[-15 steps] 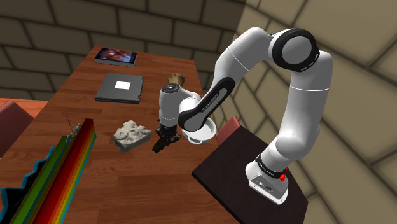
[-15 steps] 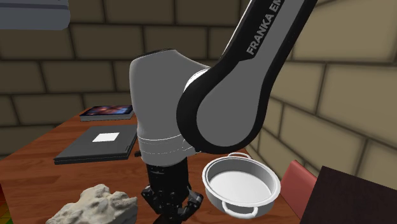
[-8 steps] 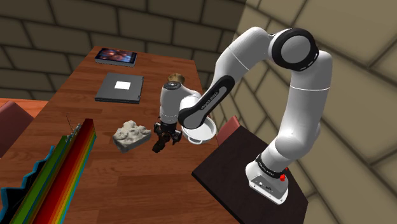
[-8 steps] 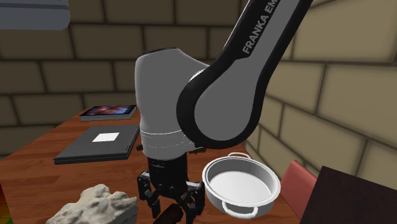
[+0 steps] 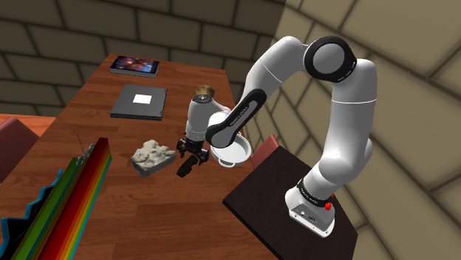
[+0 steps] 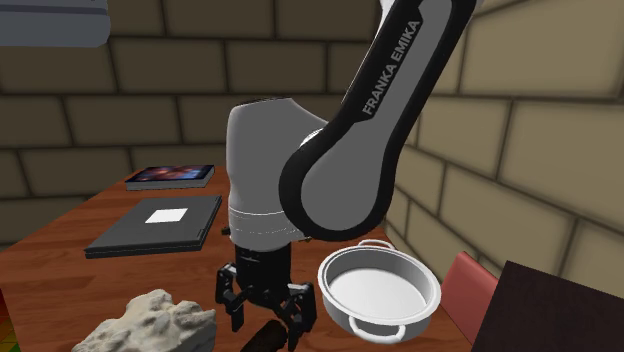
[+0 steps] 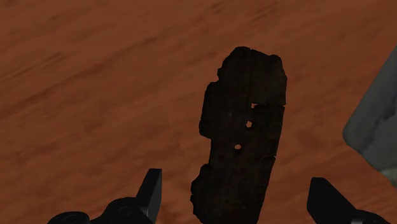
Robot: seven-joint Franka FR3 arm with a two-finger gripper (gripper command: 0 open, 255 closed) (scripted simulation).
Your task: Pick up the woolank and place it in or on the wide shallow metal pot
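My gripper (image 6: 265,318) has risen off the table since a second ago and its fingers have spread, while my elbow has swung slightly toward nine o'clock in the shoulder view. The gripper hangs released, grasping nothing. In the wrist view its two black fingertips stand wide apart, and the dark plank (image 7: 242,133) lies between and beyond them, touched by neither.

The plank is a ragged, nearly black slab with a few small holes. It lies flat on the reddish-brown wooden table (image 5: 148,214) directly below my hand.

In the shoulder view the dark plank (image 5: 185,168) sits near the table's edge, with a pale grey rock (image 5: 153,155) just beside it at about ten o'clock. The shallow two-handled pot (image 5: 235,161), white inside, stands at the plank's two o'clock, partly hidden behind my forearm. In the second exterior view the pot (image 6: 345,318) sits at three o'clock of my gripper, close but apart from it, and the rock (image 6: 150,320) is at nine o'clock.

A rainbow-striped object (image 5: 74,199) runs along the table at the rock's seven o'clock in the shoulder view. Farther up the table, at the rock's twelve o'clock, lies a closed grey laptop (image 5: 138,102). A thick book with a colourful cover lies beyond that. Brick-patterned walls close the scene behind.
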